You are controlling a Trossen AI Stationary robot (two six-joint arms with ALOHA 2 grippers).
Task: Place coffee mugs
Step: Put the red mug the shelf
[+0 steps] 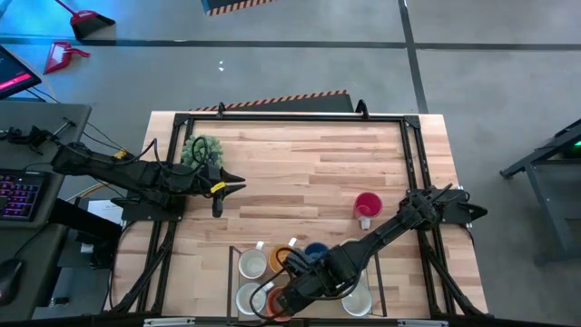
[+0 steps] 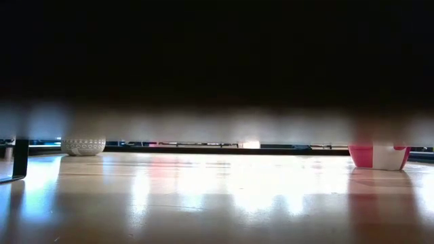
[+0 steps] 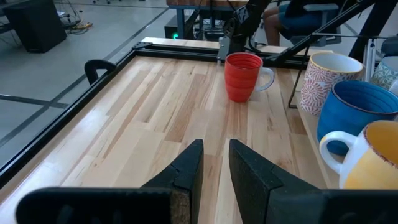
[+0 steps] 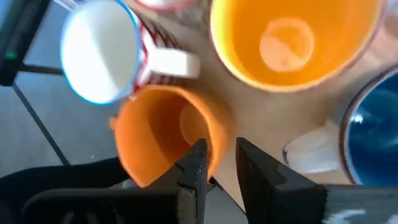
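**Dark fingers at the rim of an orange mug, red mug alone mid-table**

Nearest the lens in the right wrist view, the right gripper (image 4: 219,167) shows two dark fingers set with a narrow gap between them, one finger inside the rim of a tilted orange mug (image 4: 165,134) and the other outside its wall; whether they actually pinch the wall cannot be told. Crowding that mug are a second orange mug (image 4: 292,37) with a yellow inside, a white mug (image 4: 99,56) with a red pattern and a pale handle, and a blue mug (image 4: 373,134).

From above, this cluster of mugs (image 1: 300,272) sits at the table's near edge, partly hidden under the right arm, which reaches diagonally across it from the right side. A cream mug (image 1: 252,263) and another white one (image 1: 250,296) stay visible on the cluster's left.

A red mug (image 1: 367,207) with a white handle stands upright by itself on the wooden table (image 1: 300,163), well apart from the group.

The left gripper (image 1: 218,202) hangs over the left part of the table, just beside a bushy green plant (image 1: 201,150). Its fingers stand slightly apart with nothing between them, pointing toward the red mug.

At table level, a dark blurred band blocks the upper picture; only the plant's white pot (image 2: 83,146) and the red mug's base show beneath it.
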